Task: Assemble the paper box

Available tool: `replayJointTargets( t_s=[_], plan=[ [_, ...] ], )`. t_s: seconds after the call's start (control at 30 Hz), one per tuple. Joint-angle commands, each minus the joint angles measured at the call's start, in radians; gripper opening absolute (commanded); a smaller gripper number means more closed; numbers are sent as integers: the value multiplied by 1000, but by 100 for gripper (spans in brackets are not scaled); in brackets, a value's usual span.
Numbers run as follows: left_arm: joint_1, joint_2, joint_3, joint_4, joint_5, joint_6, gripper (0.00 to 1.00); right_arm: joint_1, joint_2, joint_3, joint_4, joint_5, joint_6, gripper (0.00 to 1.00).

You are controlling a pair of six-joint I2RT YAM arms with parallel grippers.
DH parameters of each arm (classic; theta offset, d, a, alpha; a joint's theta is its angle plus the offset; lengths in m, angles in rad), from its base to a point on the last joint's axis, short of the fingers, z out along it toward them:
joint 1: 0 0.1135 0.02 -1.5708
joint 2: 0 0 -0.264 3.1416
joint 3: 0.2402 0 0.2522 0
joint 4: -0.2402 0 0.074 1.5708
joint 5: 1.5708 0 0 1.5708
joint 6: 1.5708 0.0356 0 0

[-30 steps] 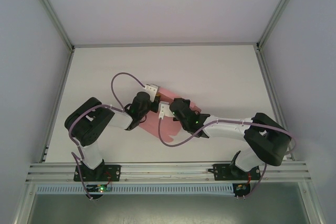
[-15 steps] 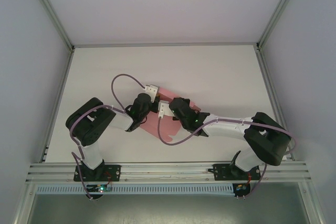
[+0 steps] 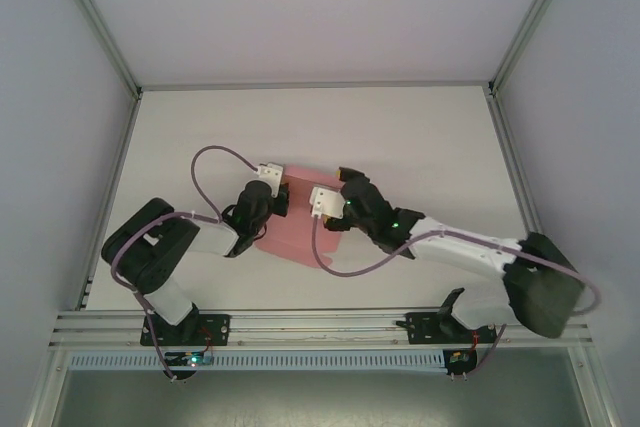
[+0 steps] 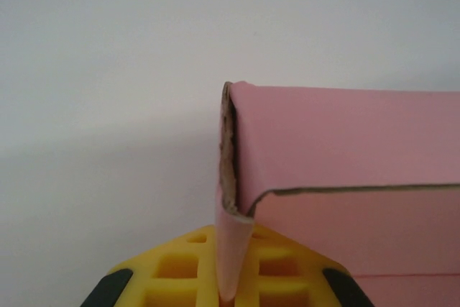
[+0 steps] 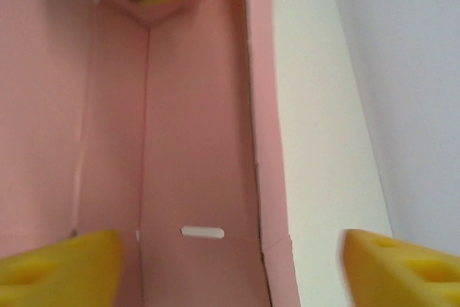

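The paper box point(image 3: 290, 237) is a pink card piece, partly folded, lying mid-table between both arms. My left gripper point(image 3: 281, 194) is at its left end, shut on a thin upright flap of the paper box point(image 4: 345, 177); the yellow fingers point(image 4: 280, 271) pinch the flap between them. My right gripper point(image 3: 317, 210) hangs over the box's right part, wide open. In the right wrist view its yellow fingers point(image 5: 57, 264) straddle the pink inner panel point(image 5: 194, 141), which has a small white slot point(image 5: 203, 233). The right gripper point(image 5: 230, 264) holds nothing.
White table point(image 3: 420, 137) lies around the box, bounded by aluminium rails and grey walls. A purple cable point(image 3: 215, 157) loops over the left arm, and another point(image 3: 340, 267) droops under the right wrist onto the box's near edge.
The right gripper has opened and let go of the card, and the right arm has stretched farther out. The left arm has pulled leftward, dragging the box a little left.
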Motion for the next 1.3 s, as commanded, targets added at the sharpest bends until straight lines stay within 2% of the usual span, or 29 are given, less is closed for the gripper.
replayJointTargets(
  t_s=[0.0,0.1,0.2,0.33,0.4,0.57,0.73,0.97,1.17,1.27],
  plan=[
    [8,-78,-8,6,-37,-48,0,-30,-153,-25,23,-211,126,98],
    [9,-124,1,-44,-35,-42,0,-61,-278,-57,91,-235,202,98],
    [8,-150,5,-76,-48,-39,0,-120,-346,-54,176,-160,384,98],
    [6,-188,-14,-76,-27,-51,0,-216,-329,63,-13,-137,514,98],
    [8,-207,-15,-95,-37,-60,0,-245,-302,98,-93,-146,510,98],
    [7,-240,-33,-90,-35,-65,0,-295,-217,121,-155,-152,534,98],
    [7,-264,-34,-102,-40,-67,0,-318,-123,148,-209,-259,531,98],
    [8,-267,-25,-113,-13,-82,0,-317,-45,150,-157,-382,523,98],
    [8,-255,-11,-109,-24,-123,0,-314,-30,149,-215,-570,467,98],
    [8,-254,-9,-82,14,-122,0,-311,-22,146,-229,-522,458,98]
  ],
)
